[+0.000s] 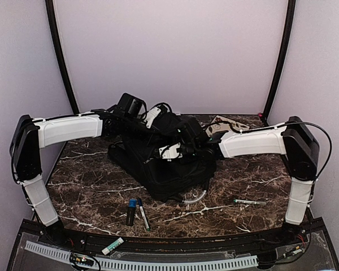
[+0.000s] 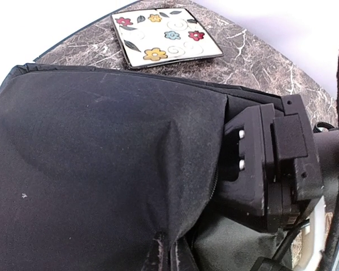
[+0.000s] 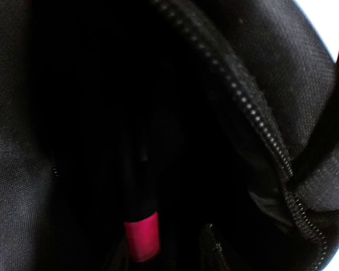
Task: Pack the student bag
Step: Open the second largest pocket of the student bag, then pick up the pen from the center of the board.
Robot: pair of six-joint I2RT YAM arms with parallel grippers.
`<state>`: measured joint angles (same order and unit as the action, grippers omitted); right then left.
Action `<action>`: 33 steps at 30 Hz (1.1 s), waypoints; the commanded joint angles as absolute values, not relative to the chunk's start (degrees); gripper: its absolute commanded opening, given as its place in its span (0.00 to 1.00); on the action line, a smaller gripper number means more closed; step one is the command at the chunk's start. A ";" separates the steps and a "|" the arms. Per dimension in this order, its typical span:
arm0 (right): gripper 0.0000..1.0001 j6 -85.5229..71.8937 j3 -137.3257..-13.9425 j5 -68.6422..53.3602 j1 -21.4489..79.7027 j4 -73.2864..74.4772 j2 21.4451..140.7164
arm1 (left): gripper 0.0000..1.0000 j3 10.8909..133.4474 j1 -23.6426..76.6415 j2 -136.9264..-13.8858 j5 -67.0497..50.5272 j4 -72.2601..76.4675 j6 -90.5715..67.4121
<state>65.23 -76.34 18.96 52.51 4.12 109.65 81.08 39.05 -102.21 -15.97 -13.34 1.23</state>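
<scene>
The student bag (image 1: 164, 164) is a large black backpack lying mid-table, its opening facing the front. My left gripper (image 1: 153, 117) is at the middle of the bag's top. In the left wrist view it (image 2: 172, 255) is shut on a fold of the bag's black flap (image 2: 101, 158) and holds it up. My right gripper (image 1: 174, 151) reaches into the opening from the right. In the right wrist view it (image 3: 164, 254) is inside the dark bag with its jaws apart. A black marker with a pink band (image 3: 141, 234) stands between them, apart from the right finger (image 3: 213, 245).
A blue-capped marker (image 1: 131, 210) and a pen (image 1: 143, 214) lie in front of the bag. Another marker (image 1: 250, 201) lies at the right, and one (image 1: 113, 246) is on the front ledge. A flowered square plate (image 2: 164, 36) lies behind the bag.
</scene>
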 commanded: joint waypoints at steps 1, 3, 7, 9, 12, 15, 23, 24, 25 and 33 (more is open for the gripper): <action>0.47 59.88 -80.47 20.10 52.49 1.80 108.11 | 0.00 80.84 38.25 -96.14 -20.15 -3.78 0.00; 0.47 59.88 -80.62 20.10 52.43 3.58 106.46 | 0.00 80.61 38.04 -96.28 -20.68 -3.25 -0.28; 0.49 54.09 -80.83 18.84 52.32 9.78 103.37 | 0.00 80.29 37.66 -96.66 -20.58 -2.22 -1.06; 0.49 52.43 -81.01 16.36 52.09 16.11 101.21 | 0.00 80.56 37.36 -96.85 -20.48 -2.39 -1.31; 0.49 49.22 -79.92 11.45 51.65 26.25 96.88 | 0.00 81.12 36.80 -96.87 -20.17 -3.23 -1.14; 0.49 45.47 -76.72 6.72 51.15 33.42 91.92 | 0.00 81.20 36.65 -96.38 -20.50 -3.82 -0.39; 0.49 42.49 -60.71 0.17 39.80 43.95 73.73 | 0.00 77.16 36.65 -94.30 -20.07 -0.72 1.49; 0.49 42.70 -59.59 -0.47 37.94 46.51 73.07 | 0.00 76.07 36.65 -93.82 -19.77 0.40 1.56; 0.48 42.83 -58.59 -1.34 36.64 48.75 72.57 | 0.00 74.61 36.65 -93.13 -18.85 1.73 1.58; 0.46 40.76 -49.74 -5.55 34.65 55.98 71.99 | 0.00 72.25 36.65 -91.37 -19.61 2.06 3.32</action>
